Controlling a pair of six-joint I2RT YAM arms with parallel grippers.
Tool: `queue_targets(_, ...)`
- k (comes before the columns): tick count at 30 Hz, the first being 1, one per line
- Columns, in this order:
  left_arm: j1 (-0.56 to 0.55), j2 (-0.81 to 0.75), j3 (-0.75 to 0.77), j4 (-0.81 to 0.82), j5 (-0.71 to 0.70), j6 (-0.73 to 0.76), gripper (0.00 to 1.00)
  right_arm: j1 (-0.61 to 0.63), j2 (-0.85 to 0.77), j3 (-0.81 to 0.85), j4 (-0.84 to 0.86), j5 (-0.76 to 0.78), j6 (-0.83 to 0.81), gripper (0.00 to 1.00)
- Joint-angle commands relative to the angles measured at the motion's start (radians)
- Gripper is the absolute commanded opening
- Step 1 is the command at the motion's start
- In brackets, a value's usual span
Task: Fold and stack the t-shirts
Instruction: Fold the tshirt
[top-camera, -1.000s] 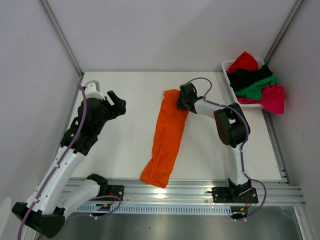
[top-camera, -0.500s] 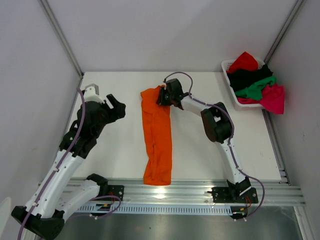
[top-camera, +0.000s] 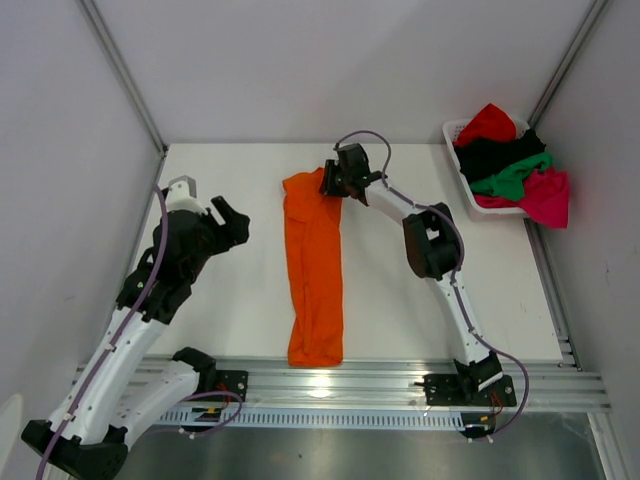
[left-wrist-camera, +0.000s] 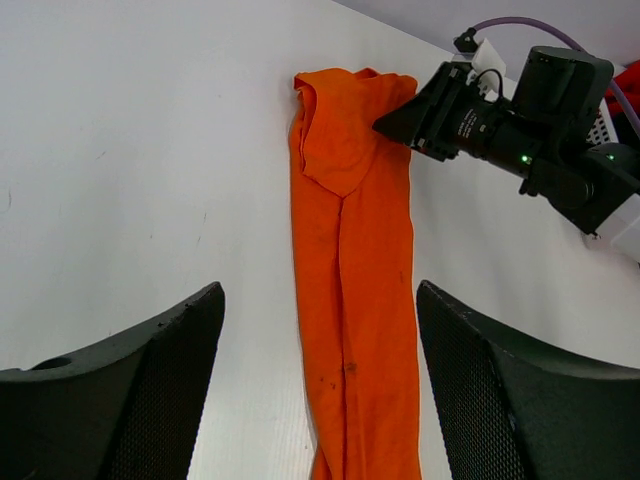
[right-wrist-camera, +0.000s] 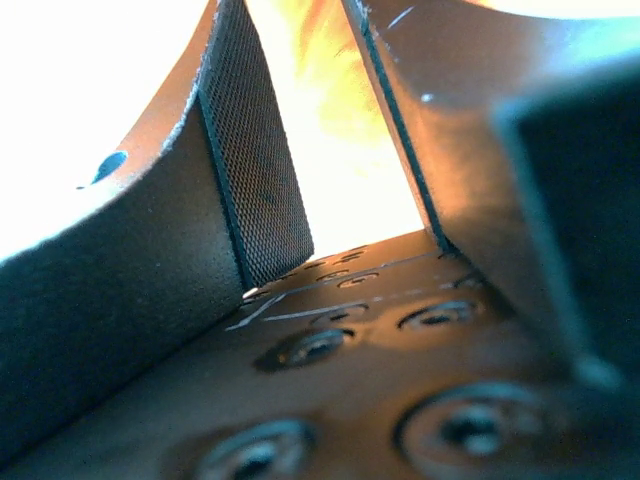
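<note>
The orange t-shirt (top-camera: 315, 270) lies on the white bench (top-camera: 230, 300) as a long narrow strip. It runs from 12 o'clock at the far end to 6 o'clock near the rail, just left of the bench's middle. Its far end is bunched and a little wider than the rest.

The right arm (top-camera: 430, 245) reaches across to the strip's far end. The right jaws are partly open at the cloth at the strip's 1 o'clock corner. In the right wrist view the mesh pads (right-wrist-camera: 260, 190) stand partly apart with a blurred orange glow between them.

The left arm (top-camera: 160, 280) is at 9 o'clock from the shirt, well apart from it. The left jaws stand wide apart with nothing between them. Seen from that wrist, the two dark fingers (left-wrist-camera: 150, 380) frame the strip's lower length without touching it.

At 2 o'clock, in the bench's far right corner, sits a white slatted basket (top-camera: 452, 130). It is heaped with a red t-shirt (top-camera: 488, 122), a black t-shirt (top-camera: 495, 155), a green t-shirt (top-camera: 515, 175) and a magenta-pink t-shirt (top-camera: 548, 195). The magenta-pink one spills over the basket's near right rim.
</note>
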Motion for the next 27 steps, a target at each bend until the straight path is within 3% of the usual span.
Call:
queue_targets(1, 0.005, -0.022, -0.003, 0.004, 0.009, -0.014, 0.8, -0.021, 0.032, 0.056, -0.011, 0.031, -0.02, 0.37)
queue_targets(12, 0.005, -0.019, -0.02, 0.017, 0.032, -0.031, 0.8, -0.029, -0.002, 0.004, 0.04, -0.004, -0.022, 0.37)
queue_targets(27, 0.005, 0.015, -0.089, 0.084, 0.092, -0.054, 0.79, 0.016, -0.405, -0.307, 0.178, 0.013, -0.052, 0.37)
